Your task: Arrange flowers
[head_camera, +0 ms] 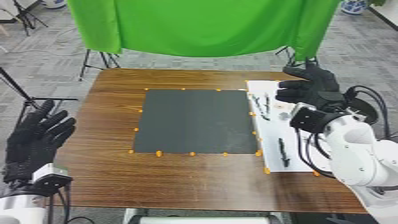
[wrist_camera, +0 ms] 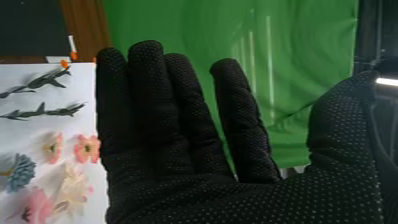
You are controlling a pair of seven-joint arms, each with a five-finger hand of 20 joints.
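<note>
Left robot hand [head_camera: 34, 145] is open, empty, well left of the white sheet [head_camera: 270, 137]. Sheet carries sprigs [head_camera: 283, 152] and flowers [wrist_camera: 87, 148], presumably spread for single picking. Right robot hand [head_camera: 313, 86], fingers extended, empty, overhangs sheet, screening flowers. Green cloth [head_camera: 204, 27] hangs beyond.

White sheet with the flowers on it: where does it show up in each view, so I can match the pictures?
Head view: the white sheet is on the table's right side, partly hidden by the right hand and arm.
Right wrist view: alongside that hand's fingers, bearing flowers and leafy sprigs.
Shared landmark: the dark mat, close beside the sheet.
</note>
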